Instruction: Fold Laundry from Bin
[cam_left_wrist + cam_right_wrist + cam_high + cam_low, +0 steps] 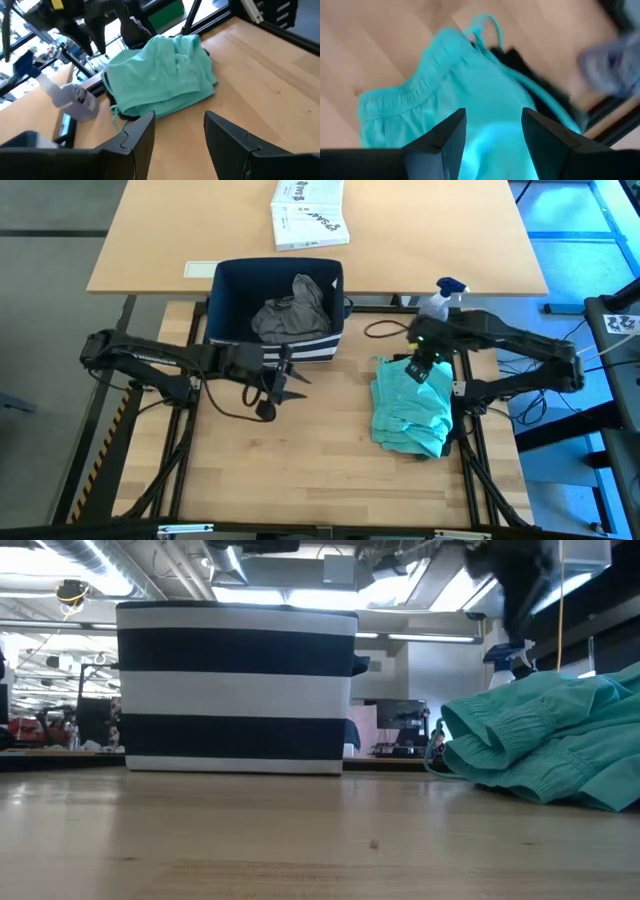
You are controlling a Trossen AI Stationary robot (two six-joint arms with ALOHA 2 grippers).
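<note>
The navy bin (217, 300), striped white round its base (235, 690), stands at the table's far middle with a grey garment (292, 310) bunched inside. A teal garment (410, 412) lies loosely folded on the table's right part (560, 735), with a dark piece showing under its edge (517, 60). My left gripper (290, 380) hovers open near the bin's front, pointing toward the teal garment (160, 75). My right gripper (425, 372) is open above the teal garment's far end (470, 95), pointing steeply down and clear of the cloth.
A spray bottle (440, 298) stands at the far right behind the teal garment (67, 97). A dark cable loop (385, 330) lies right of the bin. A white printed box (308, 212) sits on the far table. Bare wood runs along the near half.
</note>
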